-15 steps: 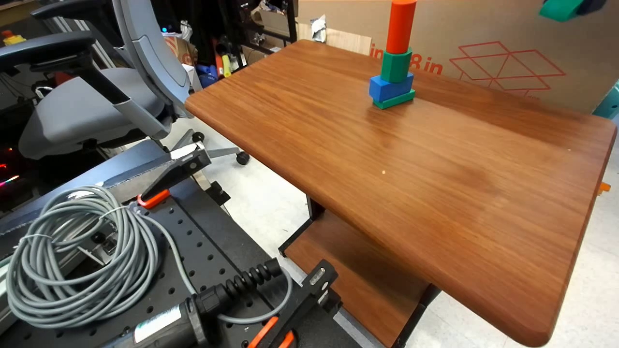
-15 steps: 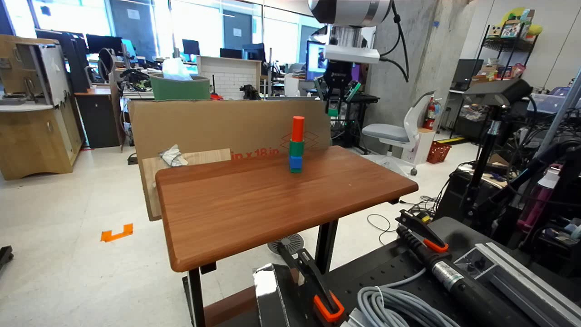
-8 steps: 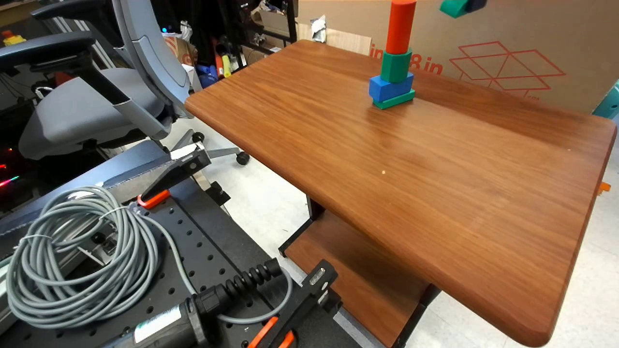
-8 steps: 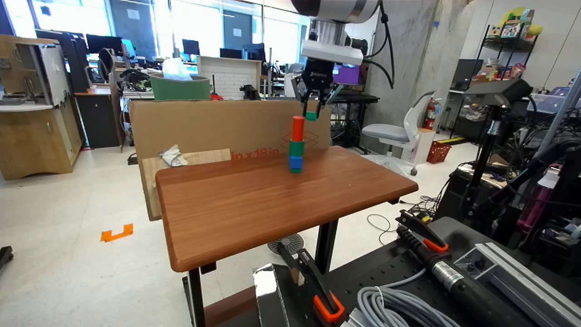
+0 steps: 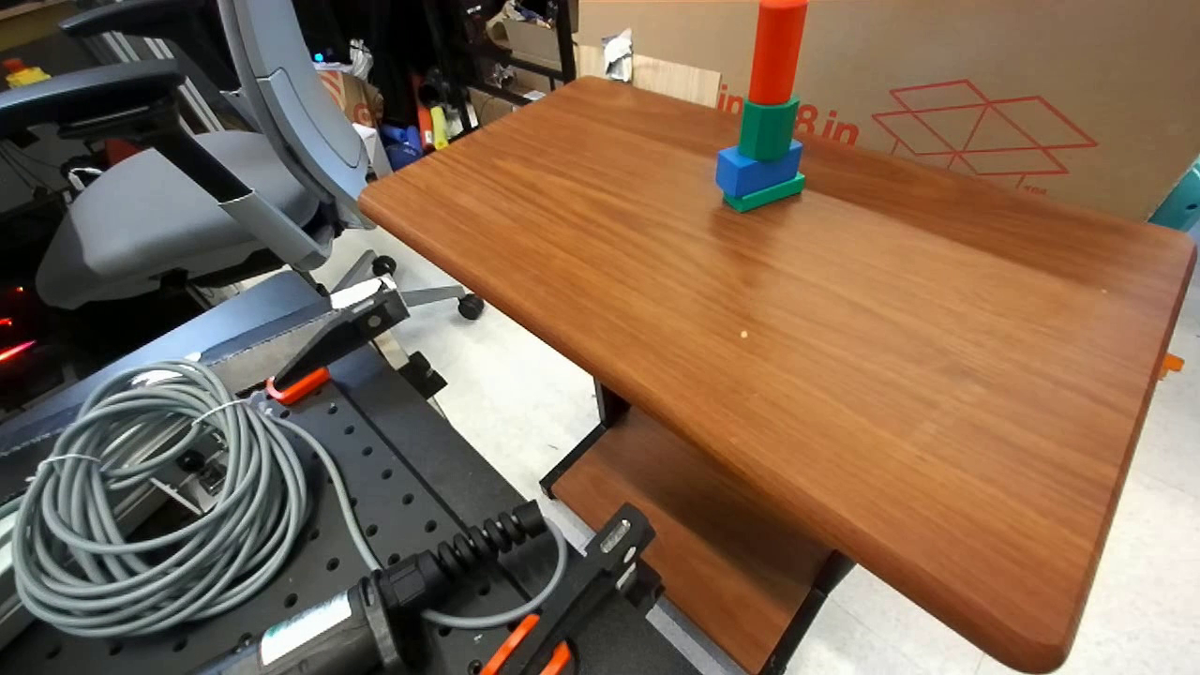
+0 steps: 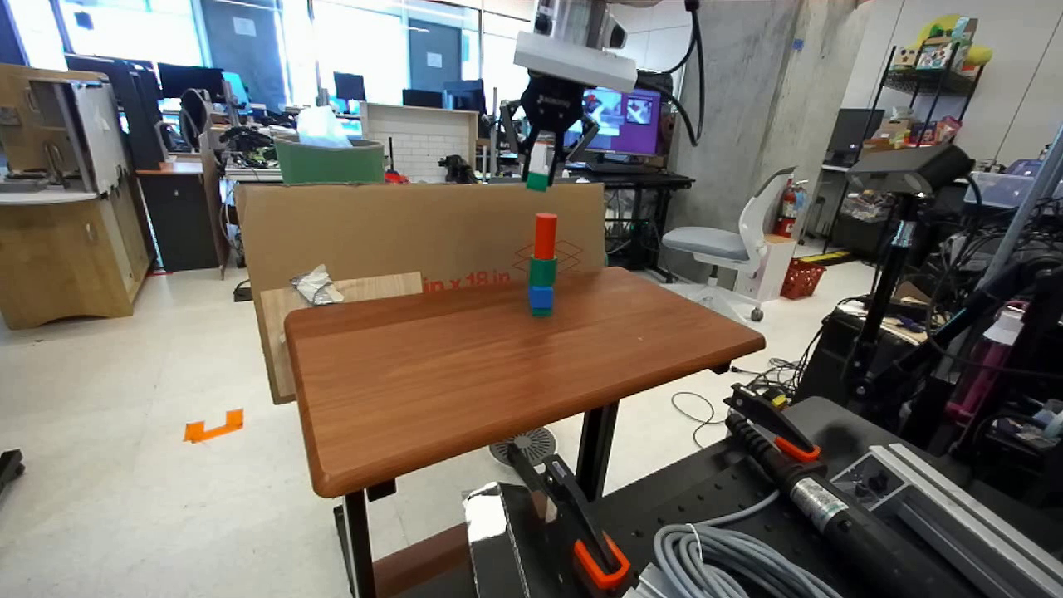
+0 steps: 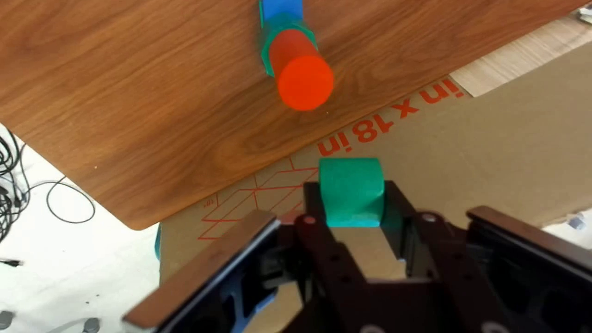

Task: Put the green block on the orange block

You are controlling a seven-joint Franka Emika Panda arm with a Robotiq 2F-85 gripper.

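Green block (image 7: 351,192), claw (image 7: 353,196) now higher

Your green block (image 7: 351,189) looks smooth, with a soft sheen, and so does the orange cylindrical block (image 7: 305,83). Your gripper (image 7: 352,196) is mostly matt, dotted with metal-looking bolt heads (image 7: 429,216). You have wood grain with a light gloss on the tabletop (image 5: 844,328), dull paper on the cardboard sheet (image 6: 399,228), plastic-looking sheathing on the coiled cable (image 5: 278,487), cloth-like upholstery on the chair seat (image 5: 178,206) and mottled concrete on the pillar (image 6: 751,66).

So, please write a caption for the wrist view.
Green block gripped between the jaws, orange block standing apart on its stack.
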